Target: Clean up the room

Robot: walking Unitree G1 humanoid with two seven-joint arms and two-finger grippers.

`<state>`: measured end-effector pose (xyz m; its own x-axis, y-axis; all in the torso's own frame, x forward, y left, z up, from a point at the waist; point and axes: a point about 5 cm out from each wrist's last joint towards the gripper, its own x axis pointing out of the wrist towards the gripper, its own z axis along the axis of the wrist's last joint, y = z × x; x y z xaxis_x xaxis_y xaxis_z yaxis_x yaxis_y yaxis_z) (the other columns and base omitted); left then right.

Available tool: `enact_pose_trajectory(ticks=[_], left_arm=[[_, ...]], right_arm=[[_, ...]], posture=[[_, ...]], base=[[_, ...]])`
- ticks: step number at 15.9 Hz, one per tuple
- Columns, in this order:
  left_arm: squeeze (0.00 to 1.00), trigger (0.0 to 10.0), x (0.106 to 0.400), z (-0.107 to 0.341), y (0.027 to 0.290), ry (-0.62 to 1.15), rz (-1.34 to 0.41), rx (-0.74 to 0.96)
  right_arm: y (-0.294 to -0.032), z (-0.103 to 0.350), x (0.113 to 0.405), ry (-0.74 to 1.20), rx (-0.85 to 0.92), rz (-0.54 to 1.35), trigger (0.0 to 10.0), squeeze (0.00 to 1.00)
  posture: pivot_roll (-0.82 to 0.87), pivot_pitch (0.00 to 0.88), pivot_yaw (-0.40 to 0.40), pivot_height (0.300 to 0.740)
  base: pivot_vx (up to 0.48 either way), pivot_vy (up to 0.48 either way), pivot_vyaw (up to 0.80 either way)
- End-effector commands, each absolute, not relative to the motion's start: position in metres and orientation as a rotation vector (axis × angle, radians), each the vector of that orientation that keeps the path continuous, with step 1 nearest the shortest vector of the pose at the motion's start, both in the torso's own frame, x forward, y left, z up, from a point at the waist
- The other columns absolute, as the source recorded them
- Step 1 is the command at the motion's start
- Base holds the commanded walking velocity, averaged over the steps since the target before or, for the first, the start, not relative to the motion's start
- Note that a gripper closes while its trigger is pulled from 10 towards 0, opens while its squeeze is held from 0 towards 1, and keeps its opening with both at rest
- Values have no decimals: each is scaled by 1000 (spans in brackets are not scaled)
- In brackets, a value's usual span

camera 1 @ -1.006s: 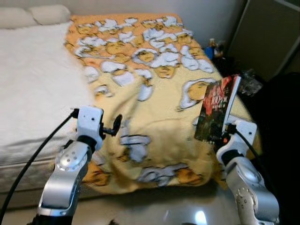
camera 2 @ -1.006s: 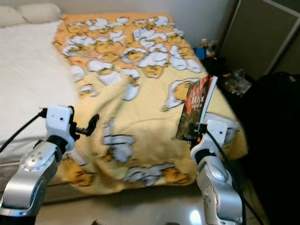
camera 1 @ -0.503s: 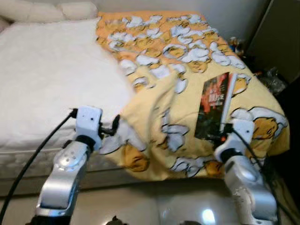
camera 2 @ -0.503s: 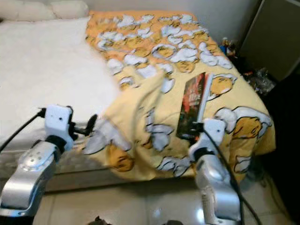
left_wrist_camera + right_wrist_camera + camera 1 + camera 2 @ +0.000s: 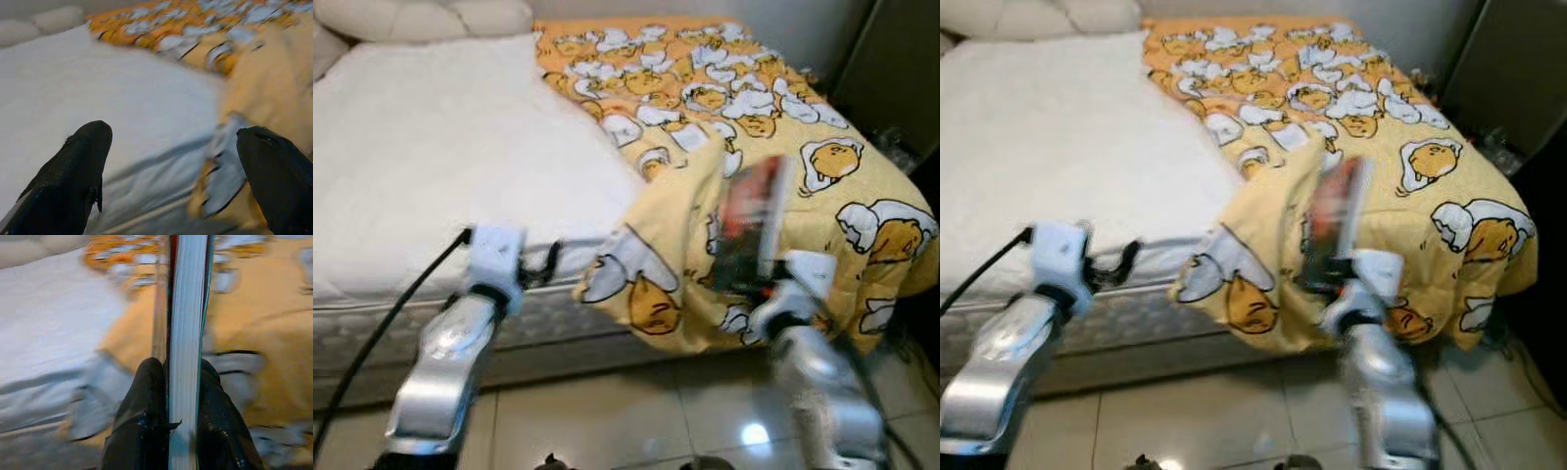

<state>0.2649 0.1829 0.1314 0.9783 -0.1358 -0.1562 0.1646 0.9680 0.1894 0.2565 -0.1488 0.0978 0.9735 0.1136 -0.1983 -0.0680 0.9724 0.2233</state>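
Two end effectors face the bed (image 5: 421, 176): the right end effector (image 5: 178, 396) clamps an upright book (image 5: 751, 235) at centre right, the left end effector (image 5: 171, 161) gapes empty. View has swung left; the yellow blanket (image 5: 783, 127) now sits right, suggesting turning to shelve the book.

You are facing a bed (image 5: 431, 176) with a white quilted cover; its mattress edge (image 5: 372, 328) shows pale along the near side. Two cream pillows (image 5: 421, 18) lie at its head against a light wall (image 5: 803, 20). A yellow blanket (image 5: 822, 196) printed with cartoon eggs covers the right part and hangs over the near corner. Below you is glossy beige tile floor (image 5: 607, 421), with a bright spot of reflected light (image 5: 754, 434). At far right stands a dark cabinet (image 5: 896, 69).
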Motion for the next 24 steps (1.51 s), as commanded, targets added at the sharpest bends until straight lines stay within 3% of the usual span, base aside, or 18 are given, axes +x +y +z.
enact_pose_trajectory(ticks=[1, 22, 24], left_arm=[[1000, 10000, 266, 135, 179, 128, -157, 192], [1000, 10000, 264, 136, 184, 127, -129, 185], [1000, 10000, 265, 142, 181, 88, -131, 127]], right_arm=[[-151, 111, 261, 145, 215, 105, 10000, 0], [-141, 115, 268, 130, 218, 176, 10000, 0], [-140, 115, 269, 129, 222, 178, 10000, 0]], posture=[[-111, 27, 1, 740], [-98, 26, -12, 740], [-93, 25, -13, 740]], base=[[0, 409, 0], [0, 410, 0], [0, 0, 0]])
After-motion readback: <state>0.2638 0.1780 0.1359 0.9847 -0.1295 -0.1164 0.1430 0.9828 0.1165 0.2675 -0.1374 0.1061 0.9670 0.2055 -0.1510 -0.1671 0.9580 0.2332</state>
